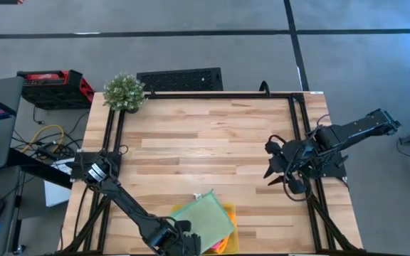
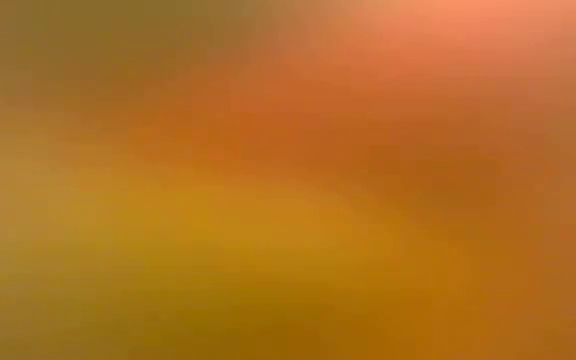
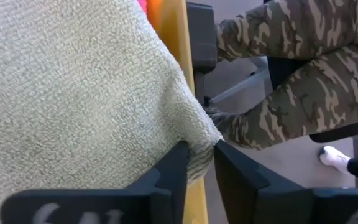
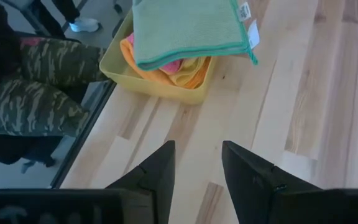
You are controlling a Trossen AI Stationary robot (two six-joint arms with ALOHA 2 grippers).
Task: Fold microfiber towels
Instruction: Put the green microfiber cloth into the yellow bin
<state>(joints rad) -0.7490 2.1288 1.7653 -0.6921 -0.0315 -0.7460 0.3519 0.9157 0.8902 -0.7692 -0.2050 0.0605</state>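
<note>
Microfiber towels sit piled in a translucent yellow tray (image 1: pixel 231 213) at the near edge of the wooden table (image 1: pixel 205 135), roughly midway along it. On top lies the pale green towel (image 1: pixel 203 220), spread wide enough to overhang the tray on the far side, with a small white label at one corner. Beneath it, the right wrist view shows the orange towel (image 4: pixel 160 73), a strip of the hot pink towel (image 4: pixel 173 65) and the yellow towel (image 4: pixel 190 67) bunched together inside the tray.

The left gripper (image 3: pixel 199 155) is down at the near table edge, right against the tray, and its two dark fingers (image 3: pixel 169 171) are pinched nearly together on a corner of the pale green towel; the looped weave fills most of that wrist view. Past the corner, a seated person's legs in camouflage trousers (image 3: pixel 297 93) and a white shoe show beyond the table.

The right gripper (image 4: pixel 197 158) hovers over bare wood by the table's right side, well apart from the tray, its jaws parted with nothing between them.

A small potted plant (image 1: pixel 124 91) stands at the far left corner of the table. The low view is only an orange and yellow blur, so nothing can be told from it
</note>
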